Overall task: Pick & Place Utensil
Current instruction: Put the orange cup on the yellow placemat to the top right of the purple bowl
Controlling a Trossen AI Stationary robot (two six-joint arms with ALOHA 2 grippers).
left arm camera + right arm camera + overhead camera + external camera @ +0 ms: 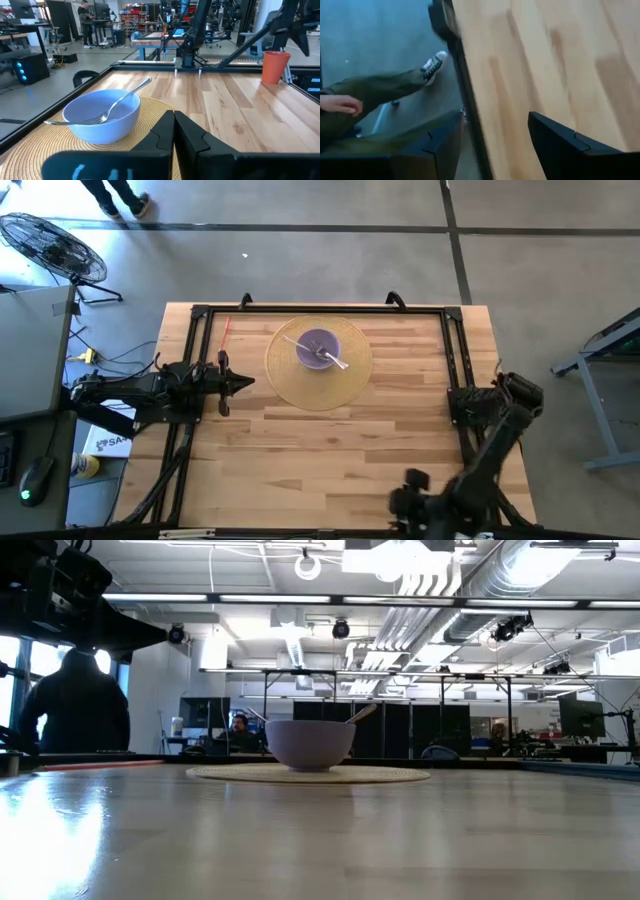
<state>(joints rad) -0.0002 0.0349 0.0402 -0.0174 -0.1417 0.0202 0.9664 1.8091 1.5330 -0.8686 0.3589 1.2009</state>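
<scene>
A round, pale blue bowl (318,348) with a smooth matte wall sits at the centre of a circular woven straw mat (318,363), which lies on the light butcher-block table (330,450) toward its 12 o'clock edge. Two slim metal utensils rest inside the bowl: a fork (122,100) whose long handle leans over the rim, and a second one (67,121) lying across the opposite rim, its type unclear. In the high view the two handles stick out toward 10 o'clock and 4 o'clock.

The left gripper (240,383) hangs at the table's 9 o'clock side, just short of the mat's edge, its dark fingers (192,137) pressed together with nothing between them. The right gripper (405,492) is folded back at the 5 o'clock corner, over the table's near edge; its fingers (570,142) stand partly open and empty.

An orange plastic cup (275,66) stands on the table. A person's trouser leg and sneaker (434,64) show on the floor beside the black frame rail (470,115).
</scene>
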